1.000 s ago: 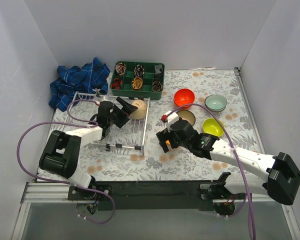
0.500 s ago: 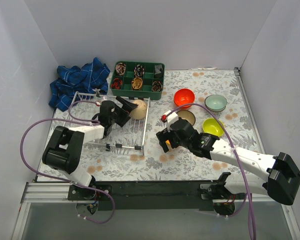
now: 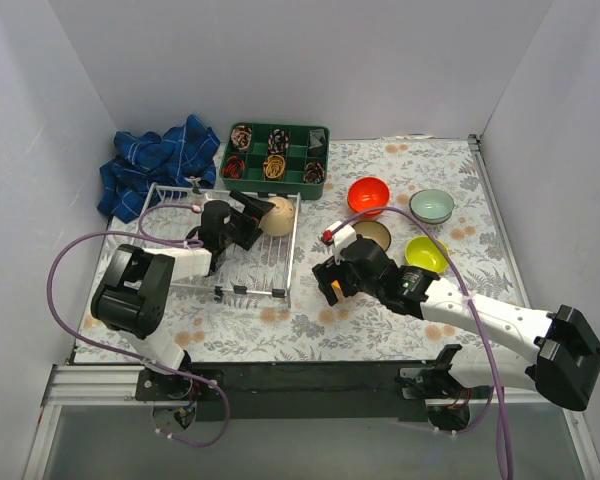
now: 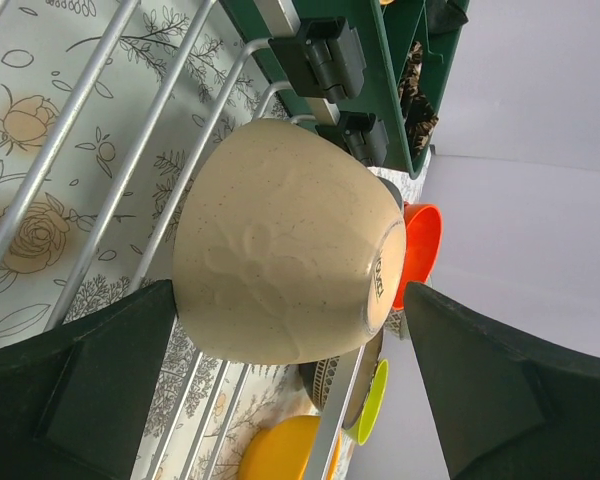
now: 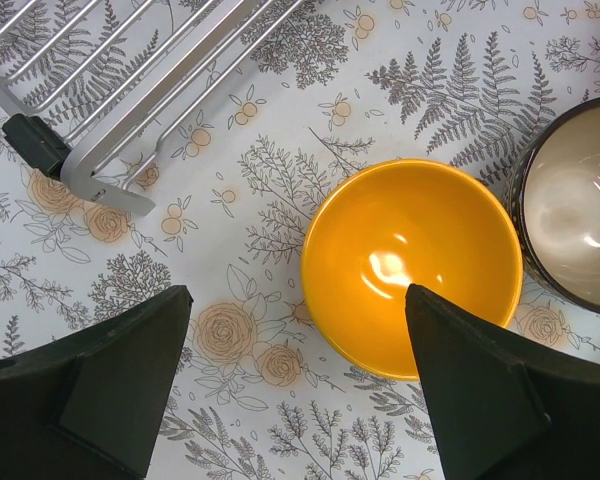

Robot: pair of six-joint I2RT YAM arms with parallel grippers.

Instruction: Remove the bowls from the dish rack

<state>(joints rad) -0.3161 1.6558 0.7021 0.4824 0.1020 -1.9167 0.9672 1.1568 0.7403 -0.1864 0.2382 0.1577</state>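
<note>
The white wire dish rack [image 3: 180, 262] stands at the left. A beige bowl [image 3: 279, 216] lies on its side in the rack's far right corner. My left gripper [image 3: 256, 216] is open, its fingers on either side of that bowl [image 4: 280, 265]. My right gripper [image 3: 331, 284] is open just above a yellow-orange bowl [image 5: 410, 265] that stands on the table; the bowl is free. A red bowl [image 3: 368, 195], a pale teal-white bowl [image 3: 432, 206], a dark brown bowl [image 3: 373, 237] and a lime green bowl [image 3: 426, 254] stand on the table at the right.
A green compartment tray [image 3: 226, 160] with small items stands behind the rack. A blue cloth [image 3: 155, 165] lies at the back left. The rack's near right corner [image 5: 70, 160] is close to the yellow-orange bowl. White walls enclose the table.
My left gripper has moved forward along the rack until its open fingers flank the beige bowl. The right arm has not moved.
</note>
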